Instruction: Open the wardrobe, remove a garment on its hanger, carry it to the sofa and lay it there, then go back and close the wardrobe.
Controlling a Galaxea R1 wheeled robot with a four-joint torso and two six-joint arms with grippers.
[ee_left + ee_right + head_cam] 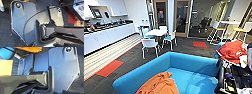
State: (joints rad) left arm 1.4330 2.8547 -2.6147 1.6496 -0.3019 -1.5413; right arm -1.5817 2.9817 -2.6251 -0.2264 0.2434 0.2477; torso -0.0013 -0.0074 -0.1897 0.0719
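The bright blue sofa point(191, 75) stands right in front of me in the head view, seen from in front of its low back. The rust-orange garment point(160, 85) lies crumpled on the sofa's left seat, touched by nothing. In the right wrist view a corner of the orange garment point(30, 48) and a bit of the blue sofa point(5, 53) show beyond my own dark plate and bar. The left wrist view holds my plate and bar over dark carpet.
A red cloth point(231, 51) lies over cluttered gear at the sofa's right end. Beyond the sofa stand a white table point(155, 32) and white chairs point(149, 45), with a white counter point(106, 35) along the left wall. Dark carpet with orange patches point(109, 68) lies between.
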